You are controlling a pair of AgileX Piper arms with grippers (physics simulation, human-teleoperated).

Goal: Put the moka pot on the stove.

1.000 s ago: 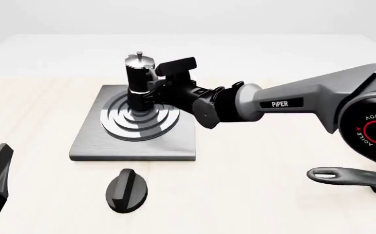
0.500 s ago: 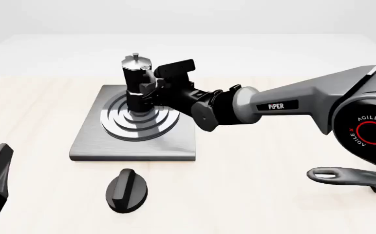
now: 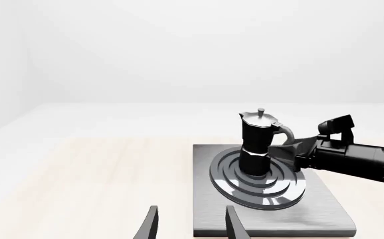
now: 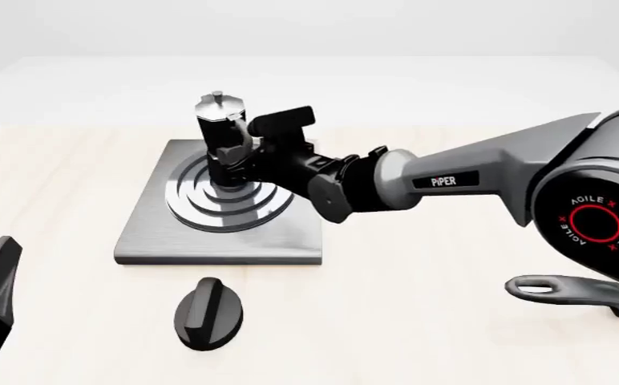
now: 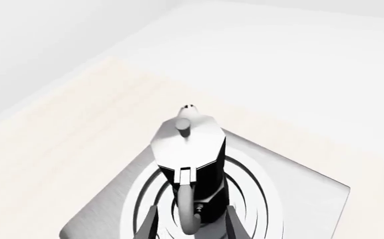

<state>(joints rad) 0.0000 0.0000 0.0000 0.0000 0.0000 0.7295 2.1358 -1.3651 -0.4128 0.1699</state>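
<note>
Moka pot (image 4: 220, 140) stood upright over the middle of the ring burner (image 4: 230, 195) on the stove (image 4: 222, 231), and my right gripper (image 4: 248, 151) was closed on its curved handle, one finger on either side of it in the right wrist view. Against half a second before, the pot had shifted a little to the left and down, and my right arm (image 4: 449, 178) had reached slightly further in with it. Whether its base already touched the rings I could not tell from the front view; in the left wrist view it seemed to rest on them. I judged the placing all but done, with letting go and drawing back as what remained. The pot sat well inside every edge of the stove, so there was margin all round. Beyond the stove's near edge lay a black oval knob (image 4: 209, 313), apart from the slab and out of my path. My left gripper (image 3: 189, 226) hung near the stove's near-left side with its fingers parted and holding nothing. Off to the stove's right, past my arm, a pan handle (image 4: 566, 290) lay near the table edge.
</note>
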